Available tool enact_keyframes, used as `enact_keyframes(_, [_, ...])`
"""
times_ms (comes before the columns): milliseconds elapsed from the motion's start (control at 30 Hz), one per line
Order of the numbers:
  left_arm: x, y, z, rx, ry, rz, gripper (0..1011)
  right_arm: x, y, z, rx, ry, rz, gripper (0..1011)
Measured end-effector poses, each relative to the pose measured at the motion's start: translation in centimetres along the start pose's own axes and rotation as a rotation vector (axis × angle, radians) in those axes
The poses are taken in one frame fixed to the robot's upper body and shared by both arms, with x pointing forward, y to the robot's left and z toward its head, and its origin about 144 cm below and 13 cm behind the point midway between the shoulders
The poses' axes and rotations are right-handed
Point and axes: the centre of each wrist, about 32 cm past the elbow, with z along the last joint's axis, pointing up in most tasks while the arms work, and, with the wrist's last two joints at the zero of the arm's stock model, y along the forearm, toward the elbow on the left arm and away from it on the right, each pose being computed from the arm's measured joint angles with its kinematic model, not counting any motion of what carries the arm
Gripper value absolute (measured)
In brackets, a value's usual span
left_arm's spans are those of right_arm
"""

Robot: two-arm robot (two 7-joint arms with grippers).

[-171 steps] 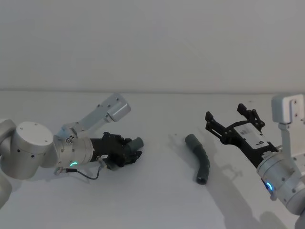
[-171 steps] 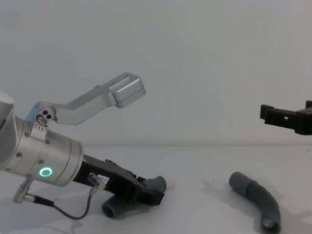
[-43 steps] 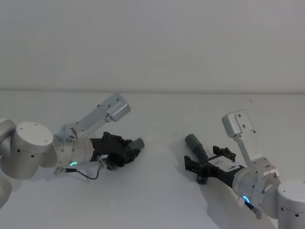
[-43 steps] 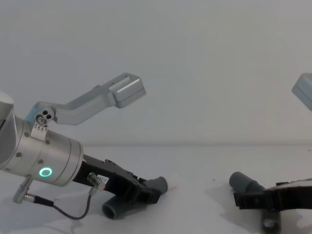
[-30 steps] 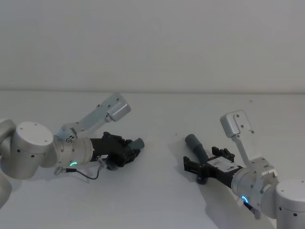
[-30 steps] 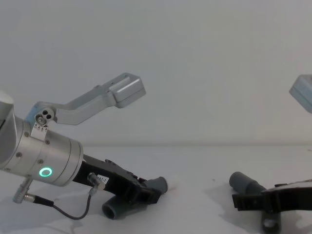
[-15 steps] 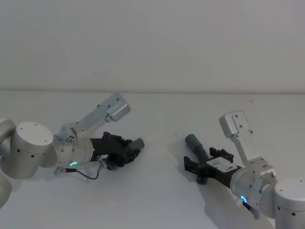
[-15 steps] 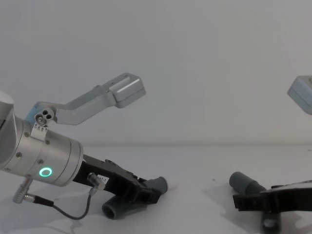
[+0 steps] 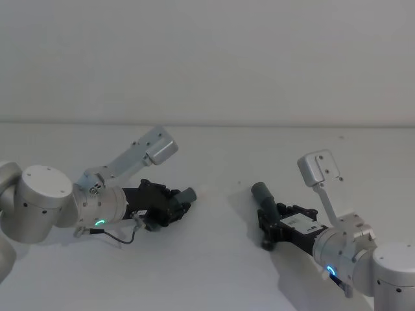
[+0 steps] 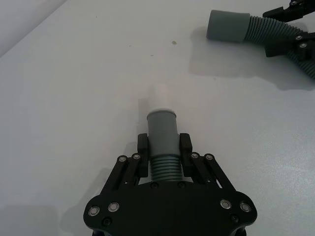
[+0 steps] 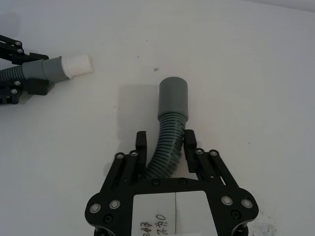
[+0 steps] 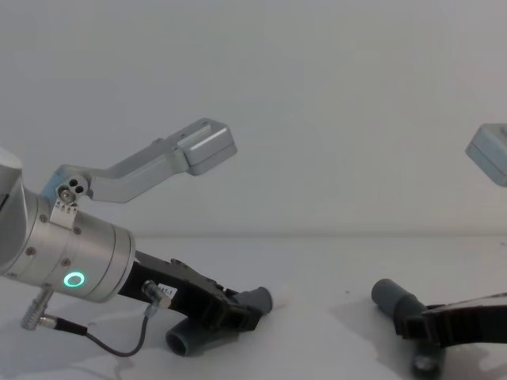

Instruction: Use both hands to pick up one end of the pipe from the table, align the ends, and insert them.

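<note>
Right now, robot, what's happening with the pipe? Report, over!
Left gripper shut on white-tipped hose piece. Right gripper still closing on darker hose piece. Both low over the table. Ends apart, not yet aligned.

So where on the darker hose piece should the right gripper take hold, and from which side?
The ribbed stretch just behind the smooth socket, approached from the bent tail end, along the table. That leaves the socket free to meet the white tip. The right gripper is still closing there, a finger either side.
</note>
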Motion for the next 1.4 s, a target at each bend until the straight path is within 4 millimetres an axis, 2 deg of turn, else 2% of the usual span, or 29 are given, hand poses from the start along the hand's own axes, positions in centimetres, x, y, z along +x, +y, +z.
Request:
enact_keyframes(33, [0.00, 0.00, 0.00, 0.000, 0.000, 0.000, 365, 0.00, 0.00, 0.00, 0.000, 0.000, 0.000, 404])
enact_keyframes(233, [0.00, 0.00, 0.00, 0.000, 0.000, 0.000, 365, -0.02, 0.01, 0.00, 0.000, 0.000, 0.000, 263])
enact_keyframes(1133, [0.01, -0.02, 0.04, 0.000, -0.001, 0.000, 365, -0.03, 0.00, 0.02, 0.002, 0.000, 0.000, 263])
enact_keyframes(1400, [0.02, -0.08, 0.49, -0.019, -0.034, 0.006, 365, 0.02, -0.27, 0.36, 0.052, -0.011, 0.001, 263])
